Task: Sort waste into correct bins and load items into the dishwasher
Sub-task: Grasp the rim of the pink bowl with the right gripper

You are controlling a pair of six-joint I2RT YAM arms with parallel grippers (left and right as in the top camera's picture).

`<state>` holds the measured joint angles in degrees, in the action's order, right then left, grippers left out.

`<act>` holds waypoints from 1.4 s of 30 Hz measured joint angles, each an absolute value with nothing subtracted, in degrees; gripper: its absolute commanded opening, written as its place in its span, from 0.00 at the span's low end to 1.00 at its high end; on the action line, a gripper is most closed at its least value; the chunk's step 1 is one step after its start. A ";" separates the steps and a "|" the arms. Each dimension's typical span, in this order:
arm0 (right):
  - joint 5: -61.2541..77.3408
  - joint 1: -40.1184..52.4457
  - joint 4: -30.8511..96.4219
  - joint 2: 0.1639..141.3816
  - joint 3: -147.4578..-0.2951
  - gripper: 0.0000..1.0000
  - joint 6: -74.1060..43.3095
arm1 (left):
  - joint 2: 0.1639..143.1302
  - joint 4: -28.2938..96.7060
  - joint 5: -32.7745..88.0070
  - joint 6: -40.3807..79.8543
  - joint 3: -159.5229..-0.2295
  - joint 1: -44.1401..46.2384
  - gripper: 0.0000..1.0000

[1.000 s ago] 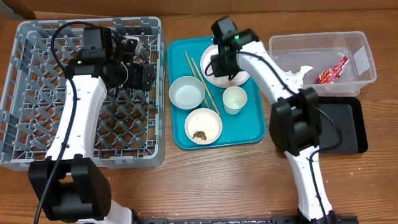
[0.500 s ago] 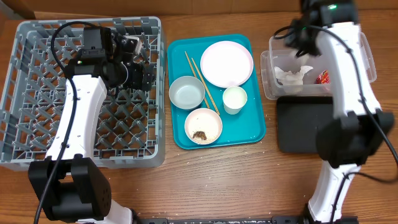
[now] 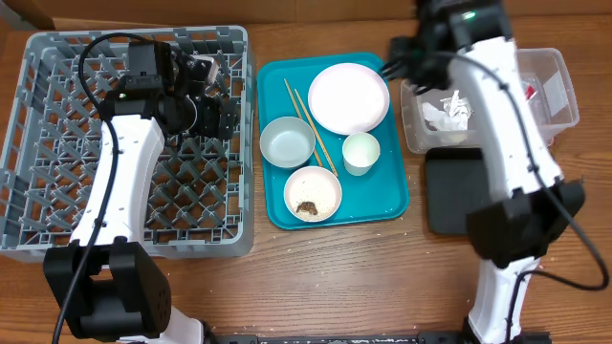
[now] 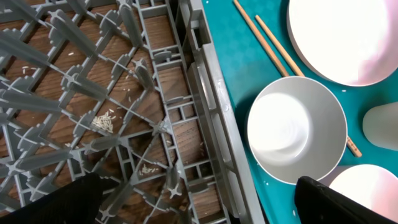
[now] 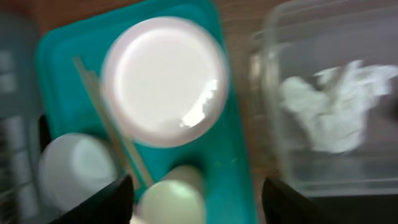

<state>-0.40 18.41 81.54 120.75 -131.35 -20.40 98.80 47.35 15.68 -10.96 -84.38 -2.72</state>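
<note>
Step in hand: waste sorting, by my reading. The dishes are not yet loaded.
Right gripper (image 5: 193,199): fingers spread wide with nothing between them. It hangs over the gap between the teal tray (image 3: 387,196) and the clear tub (image 3: 559,72).
Left gripper (image 4: 199,205): fingers fully apart and empty, poised over the right side of the grey dish rack (image 3: 38,57), near the wall that faces the teal tray.
Crumpled tissue (image 3: 449,113): lies inside the clear tub, at its left end.
Red wrapper: cannot be made out, as the right arm covers the middle of the tub.
Black tray (image 3: 454,196): sits touching the near side of the tub. What shows of it looks bare.
Brown food lump (image 3: 307,206): sits in the nearer white bowl (image 3: 313,191) on the teal tray.
Rice grains (image 4: 102,121): scattered on the wood under the rack's lattice floor.
Dishes: the plate (image 3: 348,97), empty bowl (image 3: 287,141), cup (image 3: 360,153) and chopsticks (image 3: 308,119) are all on the teal tray.
Next move, as I judge it: either arm takes the bowl with the lump, tips it into a bin, then sets it in the rack.
What it calls for: a grip on the bowl's rim, clear of the cup beside it, with the bowl kept level until it is over the bin.
</note>
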 measured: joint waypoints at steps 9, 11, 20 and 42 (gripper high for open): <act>2.04 34.54 70.98 120.53 -114.43 0.45 -35.64 | 98.80 47.33 15.68 -10.94 -84.38 -2.72 1.00; 2.04 36.60 67.37 120.53 -110.74 0.43 -39.09 | 98.80 47.33 15.68 -10.94 -84.38 -2.72 1.00; 2.04 42.74 54.35 120.55 -98.63 0.38 -46.50 | 98.80 47.35 15.68 -10.94 -84.38 -2.72 1.00; 3.20 47.24 53.63 123.31 -96.90 0.12 -43.27 | 98.80 47.35 15.68 -10.96 -84.38 -2.72 1.00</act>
<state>3.20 47.24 53.63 123.31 -96.90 -43.27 98.80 47.35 15.68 -10.96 -84.38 -2.72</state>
